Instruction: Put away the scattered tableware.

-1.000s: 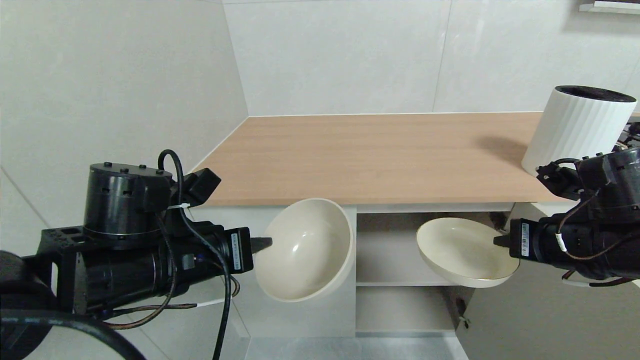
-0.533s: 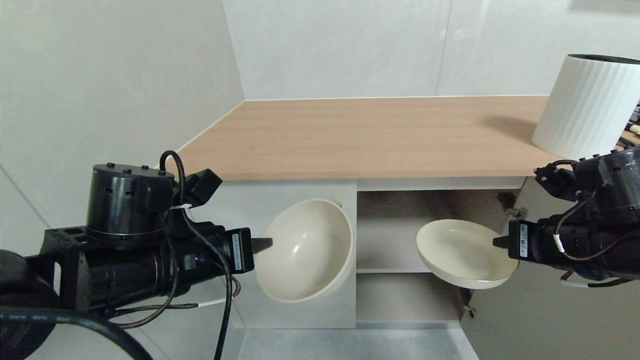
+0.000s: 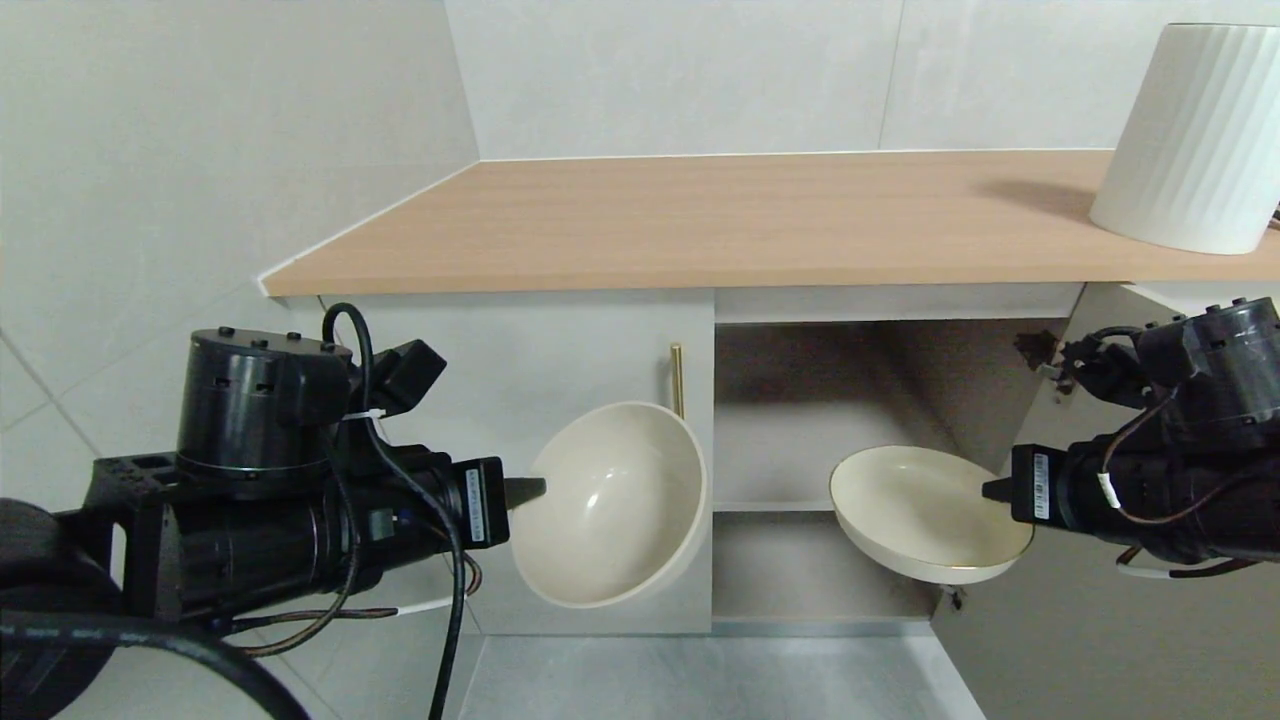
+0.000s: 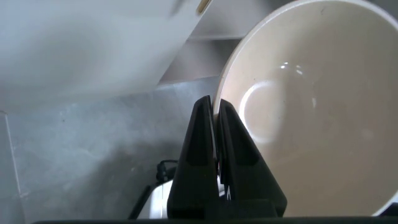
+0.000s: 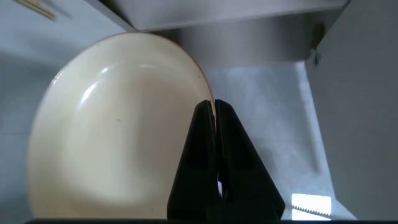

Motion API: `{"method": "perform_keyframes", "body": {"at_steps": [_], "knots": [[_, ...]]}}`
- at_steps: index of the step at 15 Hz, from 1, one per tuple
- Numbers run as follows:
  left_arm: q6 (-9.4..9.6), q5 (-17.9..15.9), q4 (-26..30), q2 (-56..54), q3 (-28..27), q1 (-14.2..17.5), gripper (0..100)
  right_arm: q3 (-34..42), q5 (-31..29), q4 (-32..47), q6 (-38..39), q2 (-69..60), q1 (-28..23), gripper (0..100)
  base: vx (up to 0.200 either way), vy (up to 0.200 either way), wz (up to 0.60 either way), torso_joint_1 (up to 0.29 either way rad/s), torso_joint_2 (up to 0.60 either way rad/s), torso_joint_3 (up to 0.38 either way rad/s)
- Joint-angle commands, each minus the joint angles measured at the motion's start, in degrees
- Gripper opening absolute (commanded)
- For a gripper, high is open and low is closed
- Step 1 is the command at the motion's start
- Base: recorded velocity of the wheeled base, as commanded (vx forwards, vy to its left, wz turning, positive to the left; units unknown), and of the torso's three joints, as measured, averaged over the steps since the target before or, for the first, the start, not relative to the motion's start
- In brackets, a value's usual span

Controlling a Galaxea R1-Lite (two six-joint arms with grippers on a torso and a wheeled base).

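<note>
My left gripper [image 3: 528, 489] is shut on the rim of a deep cream bowl [image 3: 610, 505], held tilted on its side in front of the closed left cabinet door [image 3: 560, 350]. The left wrist view shows the bowl [image 4: 311, 118] with the rim pinched between my left gripper's fingers [image 4: 216, 115]. My right gripper [image 3: 995, 487] is shut on the rim of a shallow cream plate [image 3: 925, 512] with a thin gold edge, held roughly level before the open cabinet compartment [image 3: 850, 400]. In the right wrist view the plate [image 5: 118, 130] is clamped at my right gripper [image 5: 214, 112].
A wooden countertop [image 3: 720, 215] runs above the cabinet, with a white ribbed container [image 3: 1195, 140] at its far right. A shelf [image 3: 770, 505] divides the open compartment. A gold handle [image 3: 677, 378] sits on the left door. The right door [image 3: 1090, 330] stands open. Grey floor [image 3: 700, 680] lies below.
The whole picture has shifted: the countertop and container sit higher and more of the cabinet front and floor shows, so the camera has lowered. Both grippers keep their holds.
</note>
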Motion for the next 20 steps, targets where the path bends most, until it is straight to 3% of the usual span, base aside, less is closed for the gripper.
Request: {"method": "perform_keyframes", "body": {"at_steps": [1,6,9,11,13,14,20], "knots": [[-0.04,0.0,-0.1,0.1,0.1,0.0,0,0.0,0.0,0.0,0.0,0.3,0.1,0,0.0,0.0,0.0,-0.066,0.25,0.11],[-0.04,0.0,-0.1,0.6,0.1,0.0,0,0.4,0.0,-1.8,0.0,2.3,0.1,0,0.0,0.0,0.0,-0.013,0.04,0.026],[0.05,0.1,-0.1,2.1,-0.1,-0.9,0,0.5,-0.1,-7.7,-0.1,9.7,0.1,0,0.0,0.0,0.0,0.0,0.0,0.0],[0.05,0.1,-0.1,2.5,-0.2,-1.2,0,0.3,-0.4,-14.4,-0.8,17.8,-1.2,0,0.0,0.0,0.0,0.0,0.0,0.0],[0.05,0.0,-0.1,2.5,-0.2,-1.2,0,-0.4,-1.0,-30.6,-1.9,30.1,-2.4,0,0.0,0.0,0.0,0.0,0.0,0.0],[0.05,0.1,-0.1,2.5,-0.2,-1.3,0,-1.8,-2.0,-34.4,-2.8,34.0,-2.7,0,0.0,0.0,0.0,0.0,0.0,0.0],[-0.04,0.1,-0.1,2.7,-0.1,-1.6,0,-15.5,-6.9,-34.7,-4.2,46.5,-5.0,0,0.0,0.0,0.0,0.0,0.0,0.0]]}}
